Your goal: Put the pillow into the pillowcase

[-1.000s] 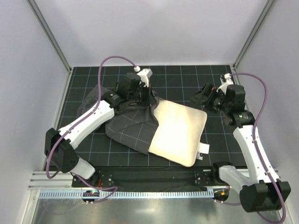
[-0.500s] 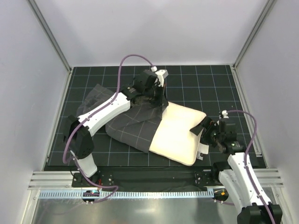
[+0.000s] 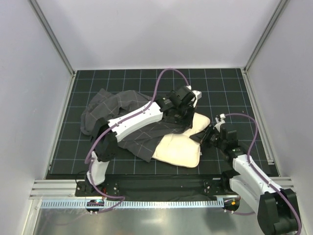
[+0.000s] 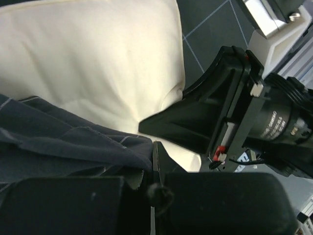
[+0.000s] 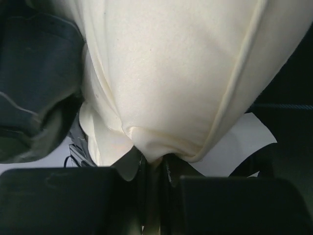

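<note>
Grey pillowcase point(image 3: 105, 110): is lying bunched over the left and middle of the black gridded mat point(image 3: 225, 88). Its right part is draping over the left end of the pillow, and light check lines are showing on the cloth.

Left arm point(image 3: 137, 117): is reaching from its base at the near left, across the pillowcase, towards the middle of the mat.

Left gripper point(image 4: 152, 161): in my wrist view the fingers are pressing together with a fold of the pillowcase's edge nipped between them. No gap is showing. The nipped fold is lying right against the pillow's cream face.

Cream pillow point(image 3: 178, 147): is lying right of centre, near the front of the mat. Its left end is sitting under the pillowcase and its right end is bare. I am seeing it crumpled rather than flat between the two grippers.

Right gripper point(image 5: 152, 164): is pinching the pillow's right edge, fingers drawn almost fully together on a gathered tuck of cream fabric.

White tag point(image 5: 239, 144): is showing just beside the right fingers, under the pillow's edge. I cannot tell what it is sewn to.

Spacing: the two grippers are working close together, and the left wrist view is showing the right gripper's black body touching the pillow.
</note>
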